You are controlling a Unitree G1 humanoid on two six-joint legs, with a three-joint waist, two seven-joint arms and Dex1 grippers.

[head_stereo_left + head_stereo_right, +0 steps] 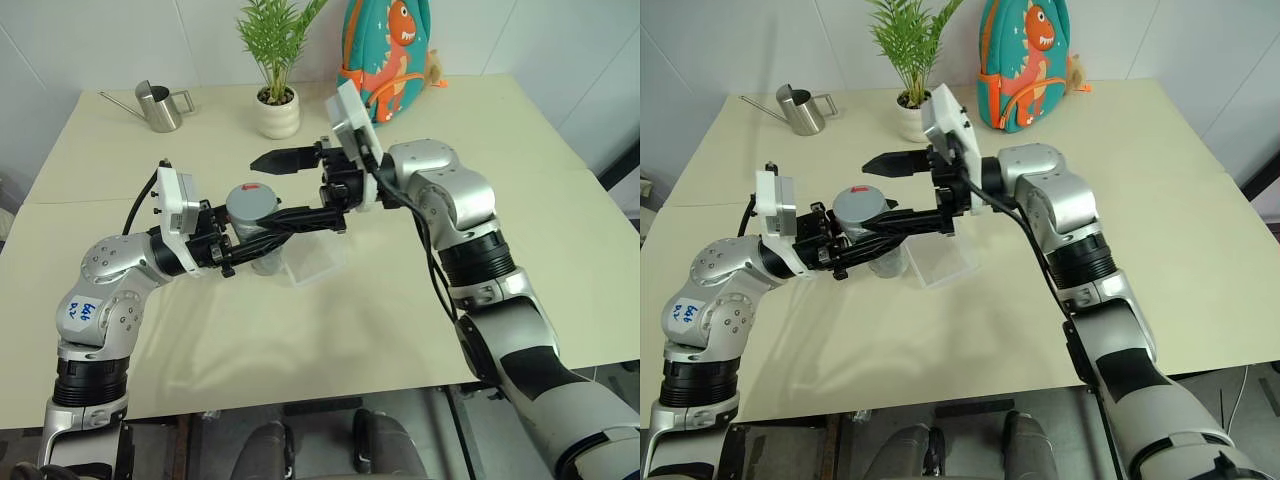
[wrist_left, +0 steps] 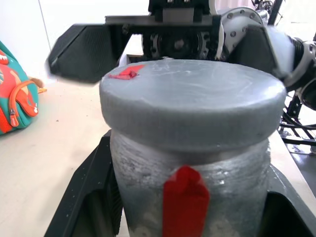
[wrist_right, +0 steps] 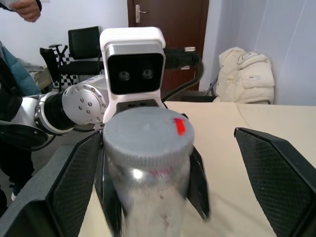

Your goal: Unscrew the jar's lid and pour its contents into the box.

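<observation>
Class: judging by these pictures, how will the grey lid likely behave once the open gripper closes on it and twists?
The lid looks stiff and thick-walled, so probably won't flex. Its ribbed rim should resist slipping. Being wide and flat, it would likely lie still rather than roll if dropped on the table.

A steel watering can (image 1: 160, 107) stood at the far left of the cream table (image 1: 560, 260). To its right a green plant rose from a white pot (image 1: 278, 112), and right of that a teal dinosaur backpack (image 1: 385, 55) leaned against the white wall (image 1: 120, 40).
</observation>
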